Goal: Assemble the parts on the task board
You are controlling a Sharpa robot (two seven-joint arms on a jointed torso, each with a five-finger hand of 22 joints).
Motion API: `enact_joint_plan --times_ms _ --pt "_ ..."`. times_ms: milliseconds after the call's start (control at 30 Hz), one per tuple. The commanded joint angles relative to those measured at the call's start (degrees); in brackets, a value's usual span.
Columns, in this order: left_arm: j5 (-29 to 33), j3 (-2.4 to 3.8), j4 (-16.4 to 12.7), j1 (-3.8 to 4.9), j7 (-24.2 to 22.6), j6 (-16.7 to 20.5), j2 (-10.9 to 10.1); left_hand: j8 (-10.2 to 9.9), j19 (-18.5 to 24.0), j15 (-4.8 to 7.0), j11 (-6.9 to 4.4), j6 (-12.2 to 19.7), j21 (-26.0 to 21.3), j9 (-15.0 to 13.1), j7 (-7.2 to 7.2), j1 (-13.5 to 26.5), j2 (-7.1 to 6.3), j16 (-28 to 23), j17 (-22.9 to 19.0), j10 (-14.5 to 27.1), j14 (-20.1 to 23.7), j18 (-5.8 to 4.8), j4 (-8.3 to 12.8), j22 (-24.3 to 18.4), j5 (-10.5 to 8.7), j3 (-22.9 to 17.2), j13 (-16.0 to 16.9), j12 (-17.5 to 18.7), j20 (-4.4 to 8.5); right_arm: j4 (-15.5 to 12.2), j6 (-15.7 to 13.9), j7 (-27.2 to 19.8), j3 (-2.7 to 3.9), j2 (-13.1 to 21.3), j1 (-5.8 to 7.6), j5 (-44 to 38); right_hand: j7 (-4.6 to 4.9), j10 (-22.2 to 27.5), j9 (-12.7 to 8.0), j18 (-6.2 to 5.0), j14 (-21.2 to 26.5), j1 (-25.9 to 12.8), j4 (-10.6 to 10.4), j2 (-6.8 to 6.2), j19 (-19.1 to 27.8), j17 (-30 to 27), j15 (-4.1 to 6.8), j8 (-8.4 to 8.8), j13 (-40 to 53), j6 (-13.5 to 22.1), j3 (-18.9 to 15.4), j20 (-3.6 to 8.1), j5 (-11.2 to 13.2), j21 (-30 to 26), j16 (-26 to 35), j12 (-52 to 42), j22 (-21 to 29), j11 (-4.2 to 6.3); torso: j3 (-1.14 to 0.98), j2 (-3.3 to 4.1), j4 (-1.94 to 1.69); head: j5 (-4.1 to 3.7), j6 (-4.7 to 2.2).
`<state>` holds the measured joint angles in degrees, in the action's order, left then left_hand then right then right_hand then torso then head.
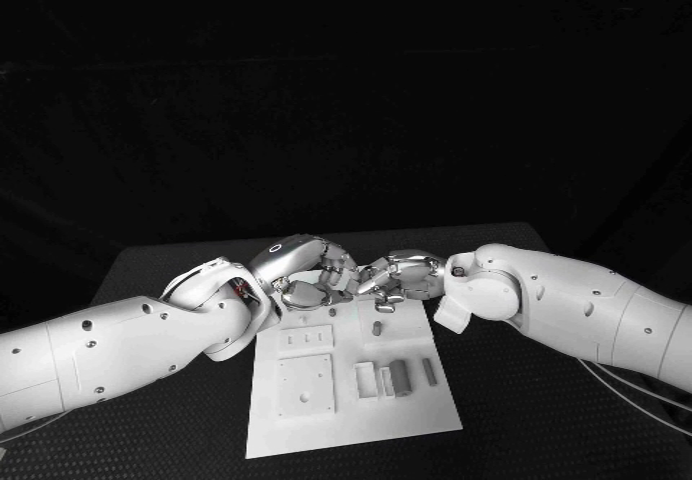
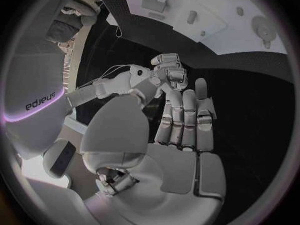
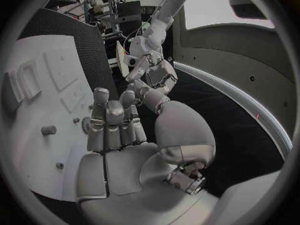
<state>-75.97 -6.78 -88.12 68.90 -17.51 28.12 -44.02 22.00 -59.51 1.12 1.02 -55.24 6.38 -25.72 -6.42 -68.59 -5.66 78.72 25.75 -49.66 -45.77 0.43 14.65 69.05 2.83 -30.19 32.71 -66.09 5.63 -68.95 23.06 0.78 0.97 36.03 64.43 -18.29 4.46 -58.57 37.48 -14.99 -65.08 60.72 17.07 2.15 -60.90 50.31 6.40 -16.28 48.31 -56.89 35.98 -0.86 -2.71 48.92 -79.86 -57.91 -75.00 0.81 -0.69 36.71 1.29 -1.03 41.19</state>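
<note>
The white task board (image 1: 353,400) lies in the middle of the black table. My left hand (image 1: 303,270) and right hand (image 1: 400,277) meet fingertip to fingertip above the board's far end. In the left wrist view my left hand (image 2: 178,135) has bent fingers with nothing in the palm, and the right hand's fingertips (image 2: 167,72) sit just beyond its thumb. My right hand (image 3: 119,130) is likewise partly curled in the right wrist view, its thumb reaching toward the left hand (image 3: 152,70). I cannot tell whether a part lies between the thumbs. Grey parts (image 1: 400,376) stand on the board.
A short peg (image 1: 378,327) stands on the board (image 3: 37,85) near the hands, also seen as a peg (image 2: 192,16) and a peg (image 3: 48,130). Flat raised plates (image 1: 306,385) occupy the board's left half. Black table (image 1: 534,420) surrounds the board.
</note>
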Motion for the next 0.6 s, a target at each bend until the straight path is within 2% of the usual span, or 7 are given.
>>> enact_joint_plan --times_ms 33,367,600 --pt "0.9 0.01 -0.1 0.00 -0.8 -0.7 0.1 0.2 -0.5 0.01 -0.40 -0.4 -0.3 -0.1 0.10 -0.4 0.90 0.4 0.0 -0.3 -0.4 -0.43 -0.2 0.1 -0.03 -0.4 0.1 -0.1 -0.03 0.2 1.3 -0.7 0.05 -0.1 -0.01 -0.1 1.00 -0.3 2.7 -0.01 -0.1 0.1 -0.2 0.31 0.2 0.1 0.42 -0.17 -0.1 -1.4 0.2 0.17 -0.2 0.2 -0.3 -0.3 -1.0 -0.03 -0.01 0.00 0.01 0.07 -0.10" --pt "0.9 0.01 -0.1 0.00 -0.6 0.0 0.2 0.5 -0.9 0.16 -0.47 -0.8 -0.4 -0.2 0.16 -0.5 0.89 0.5 0.0 -0.6 -0.7 -0.43 -0.8 0.4 -0.04 -1.2 0.1 -0.3 0.08 0.5 1.7 -0.7 0.05 -0.2 -0.01 -0.1 1.00 -0.2 2.8 -0.01 -0.1 0.1 -0.2 0.30 0.2 0.1 0.42 -0.16 -0.1 -1.4 0.2 0.17 -0.2 0.2 -0.3 -0.3 -1.0 -0.03 -0.01 0.00 0.03 0.05 -0.20" --pt "0.9 0.02 -0.2 0.00 -0.6 0.7 0.4 1.4 -1.4 0.44 -0.82 -1.9 -0.4 -0.7 0.60 -0.6 1.13 0.8 0.0 -1.0 -1.2 -0.43 -1.3 0.8 -0.05 -1.8 0.3 -0.5 0.31 1.1 -0.3 -0.7 0.05 -0.5 -0.01 -0.1 1.08 0.0 2.9 -0.01 0.1 0.0 -0.2 0.39 0.3 0.1 0.37 -0.06 -0.1 -1.2 0.2 0.10 -0.2 0.2 -0.3 -0.1 -1.0 -0.11 0.01 -0.02 0.05 0.04 -0.24"
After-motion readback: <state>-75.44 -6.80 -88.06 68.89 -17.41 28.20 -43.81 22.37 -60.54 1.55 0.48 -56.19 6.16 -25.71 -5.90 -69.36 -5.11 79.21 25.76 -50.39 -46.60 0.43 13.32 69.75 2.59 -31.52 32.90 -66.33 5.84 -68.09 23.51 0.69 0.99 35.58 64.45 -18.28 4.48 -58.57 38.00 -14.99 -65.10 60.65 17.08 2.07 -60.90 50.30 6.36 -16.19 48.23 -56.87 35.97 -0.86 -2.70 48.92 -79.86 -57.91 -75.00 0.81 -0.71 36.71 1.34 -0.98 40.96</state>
